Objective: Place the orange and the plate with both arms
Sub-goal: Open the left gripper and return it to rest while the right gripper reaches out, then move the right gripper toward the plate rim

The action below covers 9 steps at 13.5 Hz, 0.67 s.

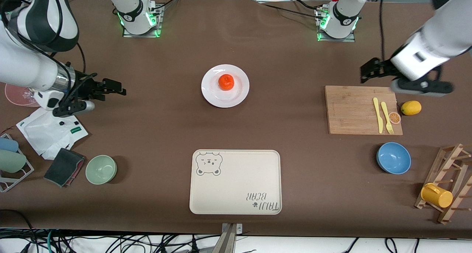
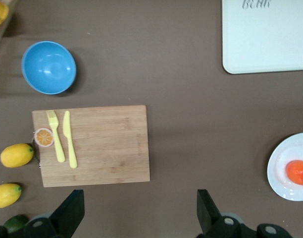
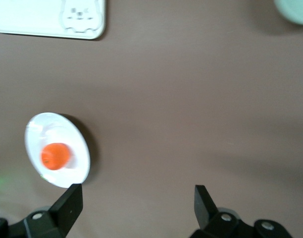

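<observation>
The small orange [image 1: 226,82] rests in the middle of the round white plate [image 1: 212,92], which stands mid-table, farther from the front camera than the cream tray. My right gripper [image 1: 114,87] hovers open over bare tabletop toward the right arm's end, well apart from the plate. In the right wrist view its gripper [image 3: 136,206] holds nothing, and the orange [image 3: 55,155] and plate [image 3: 78,166] show off to one side. My left gripper [image 1: 367,73] hangs open and empty over the table beside the wooden board. The left wrist view shows its gripper [image 2: 139,210], the orange [image 2: 298,172] and the plate [image 2: 279,171].
A wooden board [image 1: 350,109] with a yellow knife, fork and orange slice [image 1: 394,117] lies toward the left arm's end, a lemon [image 1: 410,107] beside it. Nearer the camera are a blue bowl [image 1: 393,158], a cream bear tray [image 1: 236,182], a green bowl [image 1: 101,169] and a mug rack [image 1: 446,186].
</observation>
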Motion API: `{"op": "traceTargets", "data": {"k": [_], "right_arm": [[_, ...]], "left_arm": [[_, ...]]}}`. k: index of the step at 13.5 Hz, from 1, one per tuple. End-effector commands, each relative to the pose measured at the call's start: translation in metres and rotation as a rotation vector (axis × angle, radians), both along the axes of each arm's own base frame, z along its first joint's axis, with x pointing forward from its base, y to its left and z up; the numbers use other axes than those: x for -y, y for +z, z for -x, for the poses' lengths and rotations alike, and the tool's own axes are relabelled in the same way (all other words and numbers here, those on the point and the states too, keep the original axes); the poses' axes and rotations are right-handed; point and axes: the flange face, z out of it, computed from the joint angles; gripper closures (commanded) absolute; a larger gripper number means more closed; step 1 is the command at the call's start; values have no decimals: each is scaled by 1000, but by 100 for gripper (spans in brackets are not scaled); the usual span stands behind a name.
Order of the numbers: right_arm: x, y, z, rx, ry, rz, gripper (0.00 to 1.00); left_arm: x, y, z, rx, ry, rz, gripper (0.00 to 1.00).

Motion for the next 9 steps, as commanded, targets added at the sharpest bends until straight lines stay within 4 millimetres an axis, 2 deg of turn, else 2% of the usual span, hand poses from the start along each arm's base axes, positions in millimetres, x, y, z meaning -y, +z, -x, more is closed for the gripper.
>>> {"op": "traceTargets", "data": {"k": [1, 2, 3, 4, 6, 8, 9], "right_arm": [[-8, -39, 14, 10, 14, -135, 0], [-13, -50, 16, 9, 15, -175, 0], [-21, -59, 15, -3, 19, -198, 0], [-27, -70, 16, -23, 11, -217, 0], [-39, -97, 29, -36, 5, -264, 0], [-55, -130, 48, -37, 30, -313, 0], [-71, -141, 59, -34, 19, -347, 0]], "left_arm": [[-6, -9, 7, 9, 0, 10, 0], [-10, -16, 8, 0, 8, 7, 0], [-25, -15, 8, 1, 33, 7, 0], [-27, -14, 9, -5, 37, 7, 0], [-34, -13, 7, -19, 54, 6, 0], [-31, -9, 8, -31, 47, 3, 0], [-32, -9, 8, -31, 47, 4, 0]]}}
